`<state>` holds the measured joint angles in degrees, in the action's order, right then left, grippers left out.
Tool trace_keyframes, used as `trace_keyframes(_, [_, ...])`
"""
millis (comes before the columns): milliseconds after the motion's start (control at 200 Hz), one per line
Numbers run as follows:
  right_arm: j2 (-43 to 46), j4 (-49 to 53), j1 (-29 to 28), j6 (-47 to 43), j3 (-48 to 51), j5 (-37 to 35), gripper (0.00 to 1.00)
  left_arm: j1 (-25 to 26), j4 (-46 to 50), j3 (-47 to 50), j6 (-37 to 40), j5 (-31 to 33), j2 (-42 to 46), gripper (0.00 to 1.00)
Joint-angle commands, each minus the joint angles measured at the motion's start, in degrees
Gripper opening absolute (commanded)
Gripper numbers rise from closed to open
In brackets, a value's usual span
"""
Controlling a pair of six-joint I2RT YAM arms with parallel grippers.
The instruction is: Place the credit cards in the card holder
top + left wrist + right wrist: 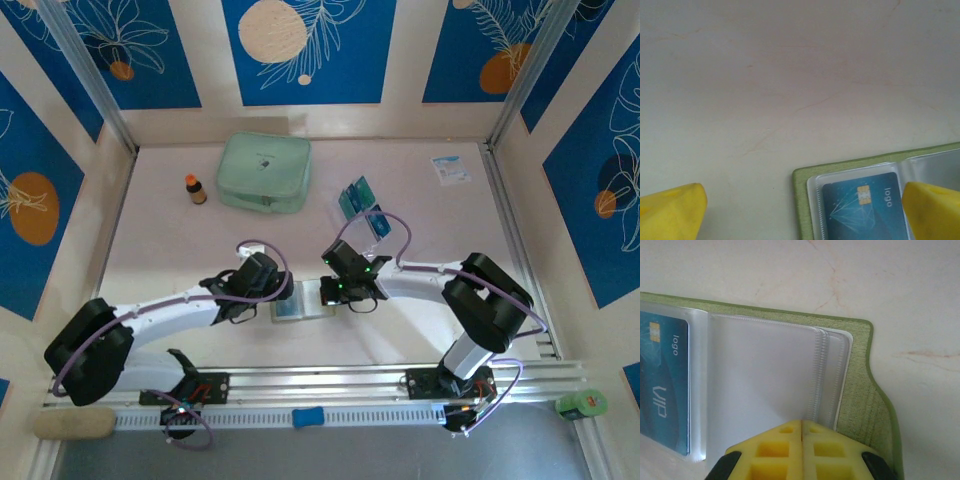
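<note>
While the left hand [801, 212] hangs spread wide over the open card holder [862, 385], the right hand [802, 447] sits pinched together at its clear sleeve [760, 385].

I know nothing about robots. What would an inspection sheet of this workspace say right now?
Surface: pale marbled table, no spills seen.
Job's things: card holder lies open between the arms, with one blue card in a clear sleeve; more credit cards lie farther back.
Clutter: mint pouch, orange-capped bottle, paper packet.
Grippers: left pincer is wide open over the holder's corner; right pincer is shut at the edge of the sleeves, and I cannot tell if it pinches one.
Cables: purple cables loop above both arms.
Surroundings: blue patterned wall panels, a metal frame, and a green roll at the near right corner.
</note>
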<state>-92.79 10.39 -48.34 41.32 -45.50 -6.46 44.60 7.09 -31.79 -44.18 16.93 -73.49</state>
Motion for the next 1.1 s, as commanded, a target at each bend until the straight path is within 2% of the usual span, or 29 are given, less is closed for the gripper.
trace_keyframes(0, [-0.98, 3.14, 0.09, 0.03, 2.51, -1.19, 0.0, -0.61, -4.05, -0.85, 1.2, -2.67, -1.07, 1.0])
trace_keyframes(220, [-1.29, 2.97, 0.09, 0.41, 3.01, -1.25, 0.0, -0.62, -10.09, -0.04, 1.91, -6.35, -3.43, 1.0])
trace_keyframes(725, [-1.16, 3.08, -0.02, 0.87, 3.21, -1.54, 0.0, -1.61, -14.59, 0.07, 4.19, -5.93, -9.31, 1.0])
trace_keyframes(1090, [-1.28, 2.88, -0.17, 1.17, 3.29, -1.54, 0.0, -2.41, -18.35, -0.05, 6.62, -14.65, -11.49, 1.0])
